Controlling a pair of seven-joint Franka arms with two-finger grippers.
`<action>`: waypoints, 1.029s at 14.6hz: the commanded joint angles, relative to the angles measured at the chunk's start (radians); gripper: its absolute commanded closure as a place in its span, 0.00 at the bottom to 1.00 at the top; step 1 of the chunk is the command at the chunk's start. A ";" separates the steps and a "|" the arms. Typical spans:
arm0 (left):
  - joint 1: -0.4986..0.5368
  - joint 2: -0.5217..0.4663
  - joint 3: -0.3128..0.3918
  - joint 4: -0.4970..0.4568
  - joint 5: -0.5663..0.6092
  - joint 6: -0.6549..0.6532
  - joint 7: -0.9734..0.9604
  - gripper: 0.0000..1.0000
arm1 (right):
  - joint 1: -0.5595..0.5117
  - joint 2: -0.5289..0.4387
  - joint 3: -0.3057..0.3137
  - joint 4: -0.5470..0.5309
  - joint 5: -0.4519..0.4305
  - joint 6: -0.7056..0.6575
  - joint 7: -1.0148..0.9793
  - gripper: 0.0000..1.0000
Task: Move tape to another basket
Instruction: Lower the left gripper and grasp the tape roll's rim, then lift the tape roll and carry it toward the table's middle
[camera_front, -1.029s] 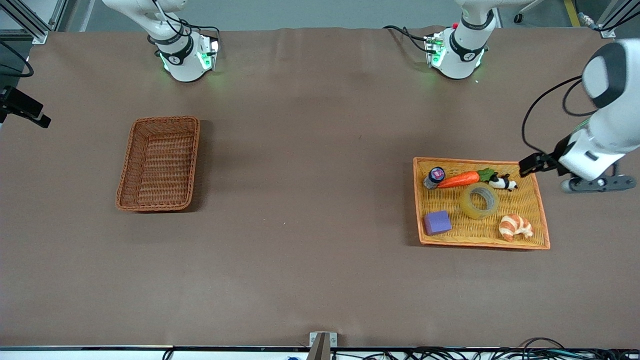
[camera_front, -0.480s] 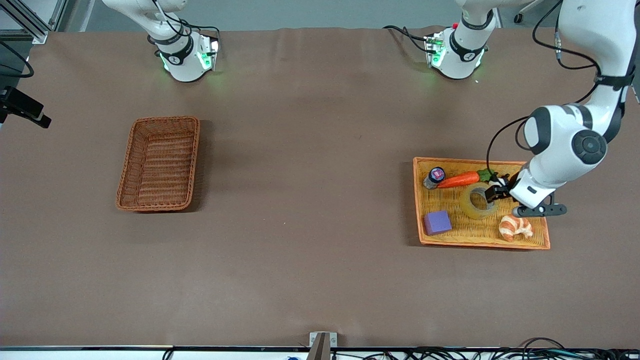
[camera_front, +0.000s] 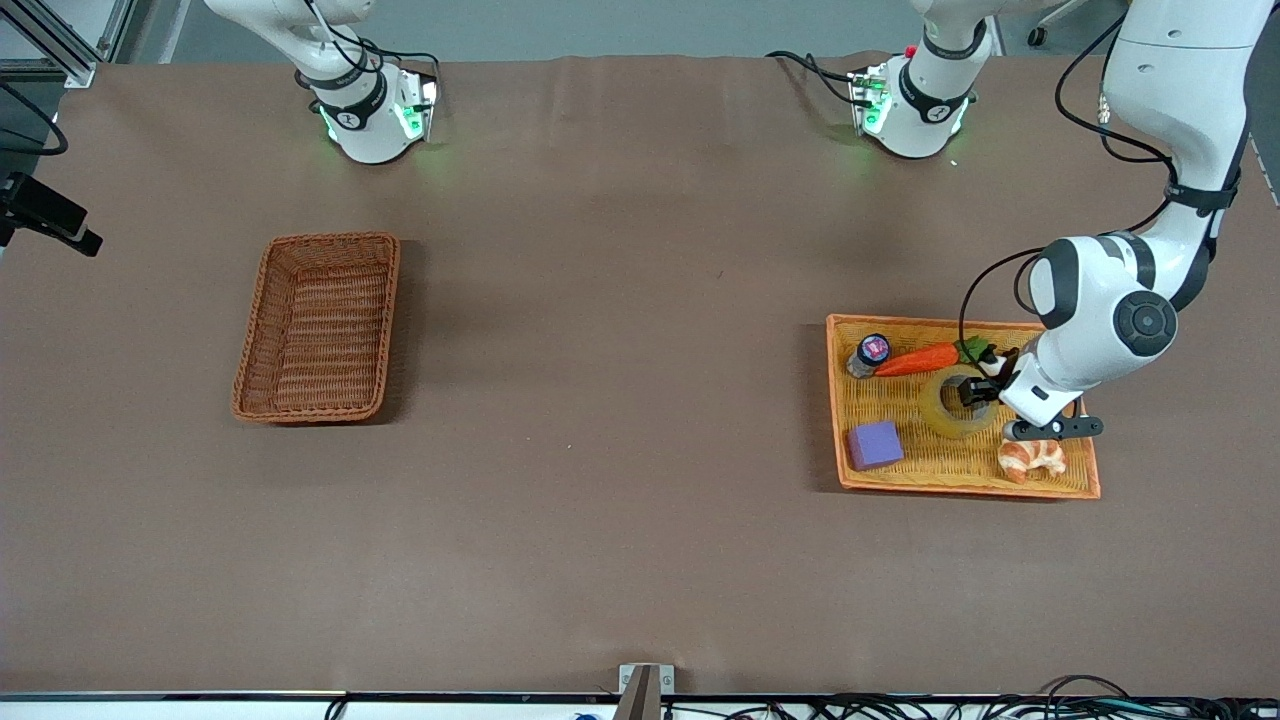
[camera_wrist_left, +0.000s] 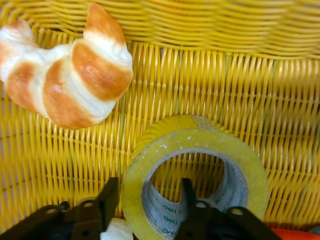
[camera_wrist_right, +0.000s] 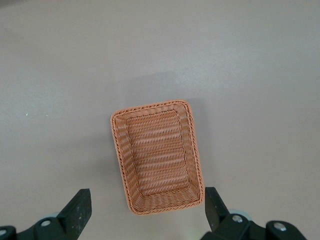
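On the worktop (camera_front: 620, 480), the basket (camera_front: 318, 327) sits at the right arm's end, about 9 o'clock from the yellow tray (camera_front: 1083, 470). High above that basket hangs the right tool (camera_wrist_right: 149, 212), spread wide and holding nothing. The left tool (camera_wrist_left: 150, 202) is parted astride the wall of the tape (camera_front: 944, 410), one finger inside its hole; the tape lies flat in the tray, a croissant (camera_front: 1030, 457) at its 4 o'clock.
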 joint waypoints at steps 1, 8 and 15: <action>0.001 0.004 0.002 0.020 0.016 0.000 -0.005 0.85 | -0.001 -0.007 0.000 -0.006 0.014 -0.004 0.015 0.00; -0.026 -0.110 -0.088 0.262 0.010 -0.361 -0.143 1.00 | -0.001 -0.007 0.000 -0.006 0.014 -0.004 0.015 0.00; -0.334 0.097 -0.177 0.615 0.015 -0.565 -0.769 1.00 | -0.001 -0.006 0.000 -0.006 0.013 -0.002 0.015 0.00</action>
